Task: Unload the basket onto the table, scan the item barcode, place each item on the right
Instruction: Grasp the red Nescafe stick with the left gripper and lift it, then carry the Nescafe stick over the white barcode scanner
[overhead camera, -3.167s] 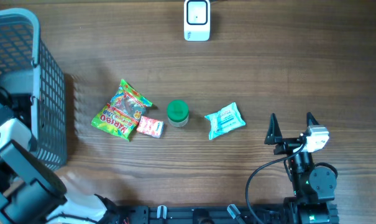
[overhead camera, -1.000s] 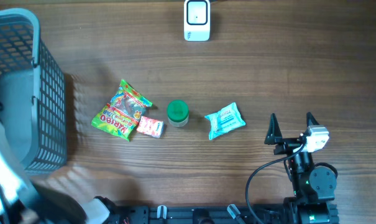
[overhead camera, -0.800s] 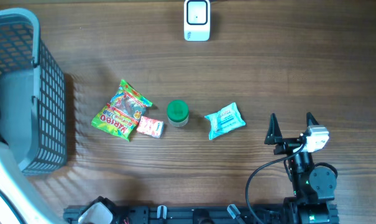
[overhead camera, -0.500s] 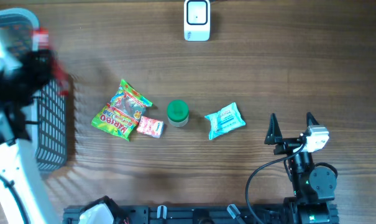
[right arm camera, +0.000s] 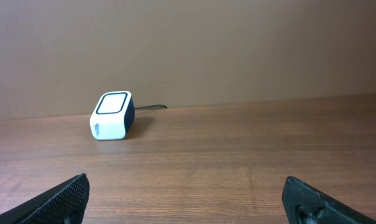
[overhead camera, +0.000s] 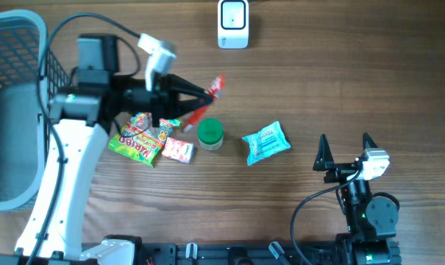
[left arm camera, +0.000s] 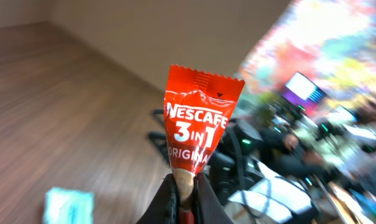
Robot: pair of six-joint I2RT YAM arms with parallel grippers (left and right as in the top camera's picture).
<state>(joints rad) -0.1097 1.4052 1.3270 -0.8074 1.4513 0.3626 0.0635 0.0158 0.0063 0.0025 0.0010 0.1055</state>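
Over the wooden surface (overhead camera: pixel 354 73), left of centre: left pincer (overhead camera: pixel 198 103) clenched on the middle of a red coffee sachet (overhead camera: pixel 218 85), held aloft. Far right, right pincer (overhead camera: pixel 345 149) spread wide, empty, farther off. White scanner (overhead camera: pixel 232 23) at the far edge, a little beyond the sachet's tip, long axis slanting toward it.

Left end effector (overhead camera: pixel 200 99) pinched tight

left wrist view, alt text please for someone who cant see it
A red Nescafe 3 in 1 sachet stands pinched around its middle in the left gripper. Behind it, blurred, are the wooden table and a pale blue packet.
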